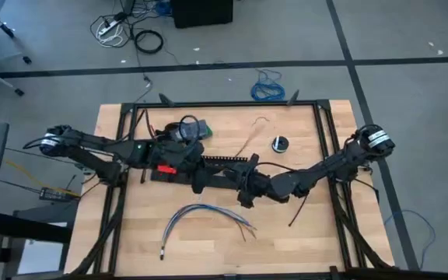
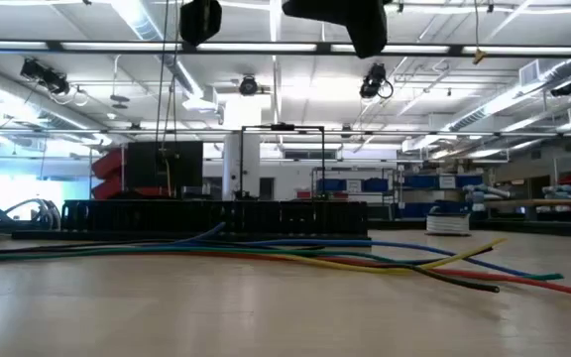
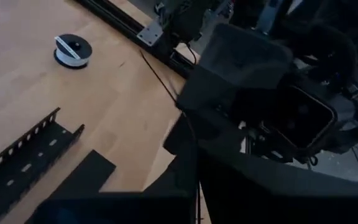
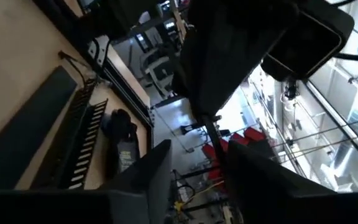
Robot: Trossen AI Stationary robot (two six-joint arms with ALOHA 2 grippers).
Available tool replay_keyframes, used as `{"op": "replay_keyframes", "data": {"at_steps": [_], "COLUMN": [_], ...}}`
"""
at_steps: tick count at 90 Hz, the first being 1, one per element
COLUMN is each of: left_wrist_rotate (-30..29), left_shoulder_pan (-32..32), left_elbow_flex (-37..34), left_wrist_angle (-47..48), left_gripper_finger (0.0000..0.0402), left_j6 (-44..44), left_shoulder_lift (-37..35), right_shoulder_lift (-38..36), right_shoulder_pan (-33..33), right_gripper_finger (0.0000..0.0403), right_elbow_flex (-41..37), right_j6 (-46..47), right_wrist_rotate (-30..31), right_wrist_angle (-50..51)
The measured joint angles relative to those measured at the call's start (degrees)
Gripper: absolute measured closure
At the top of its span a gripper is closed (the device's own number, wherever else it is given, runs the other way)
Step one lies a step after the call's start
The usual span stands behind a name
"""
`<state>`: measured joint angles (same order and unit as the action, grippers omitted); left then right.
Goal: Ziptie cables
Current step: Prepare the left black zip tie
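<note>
A: Where are the grippers?

B: Both meet above the middle of the tabletop [image 1: 286,233]. The left gripper [image 1: 202,180] and the right gripper [image 1: 243,187] face each other over the long black slotted channel [image 1: 228,162]. In the right wrist view a thin black plastic ziptie [image 4: 211,138] runs between the right gripper's fingers [image 4: 145,177], so I judge it pinched on that strip. The left wrist view shows a thin dark strand by the left gripper, but I cannot tell whether those fingers are spread or pressed together.

A: And the cables?

B: The loose bundle of thin blue, green, yellow, red and black cables [image 1: 201,218] lies flat on the wood, nearer the front edge than the arms and apart from both grippers, its ends splayed.

A: So how far along?

B: Early, I would say. No tie circles the bundle; the strip is up in the air, and wrapping and cinching are all left. A small white spool [image 1: 279,144] sits untouched behind the channel.
</note>
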<state>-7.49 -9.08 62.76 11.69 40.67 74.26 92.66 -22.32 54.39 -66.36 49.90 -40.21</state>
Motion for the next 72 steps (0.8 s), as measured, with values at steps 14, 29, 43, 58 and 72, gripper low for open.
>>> {"op": "replay_keyframes", "data": {"at_steps": [14, 29, 43, 58, 72], "left_wrist_rotate": [-0.01, -0.26, -0.34, -0.74, -0.78], "left_shoulder_pan": [0.07, 0.09, 0.09, 0.09, 0.09], "left_elbow_flex": [0.00, 0.00, 0.00, 0.00, 0.00], "left_wrist_angle": [0.33, 0.34, 0.51, 0.57, 0.56], "left_gripper_finger": [0.0401, 0.0401, 0.0401, 0.0401, 0.0401], "left_j6": [-0.60, -1.44, -1.44, -1.44, -4.62], "left_shoulder_lift": [0.00, 0.00, 0.04, 0.04, 0.04], "right_shoulder_lift": [0.00, 0.00, 0.00, 0.02, 0.04], "right_shoulder_pan": [0.08, 0.08, 0.09, 0.26, 0.28], "right_gripper_finger": [0.0290, 0.0330, 0.0365, 0.0398, 0.0401], "right_elbow_flex": [0.00, 0.00, -0.02, -0.02, -0.04], "right_j6": [0.12, 0.15, 0.15, 0.35, 2.96], "right_wrist_rotate": [0.00, 0.00, 0.01, 0.03, 0.19], "right_wrist_angle": [0.00, -0.26, -0.26, -0.26, -0.72]}}
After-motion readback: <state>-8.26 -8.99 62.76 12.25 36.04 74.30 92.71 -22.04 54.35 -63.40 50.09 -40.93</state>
